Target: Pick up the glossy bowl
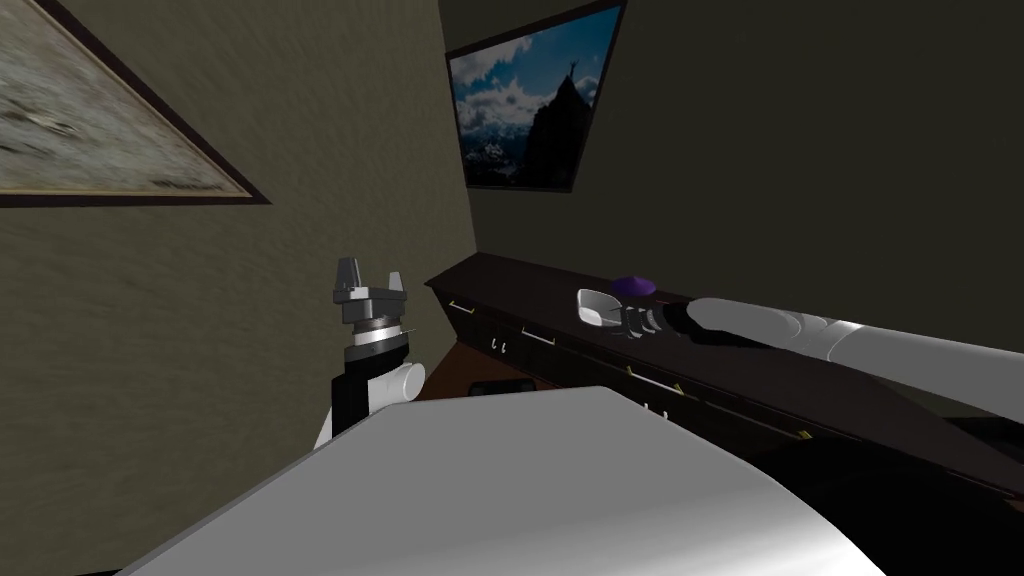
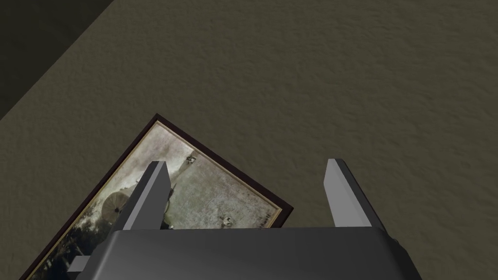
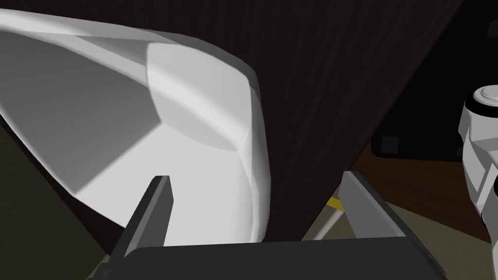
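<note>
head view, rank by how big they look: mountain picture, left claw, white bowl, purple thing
1. mountain picture, by far the largest.
2. left claw, though it is nearer the camera, which inflates it.
3. white bowl.
4. purple thing, about as wide as the bowl but flatter, so a close call.

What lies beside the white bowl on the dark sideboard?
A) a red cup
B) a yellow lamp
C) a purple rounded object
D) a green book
C: in the head view a purple rounded object sits just beyond the white bowl on the dark sideboard.
</note>
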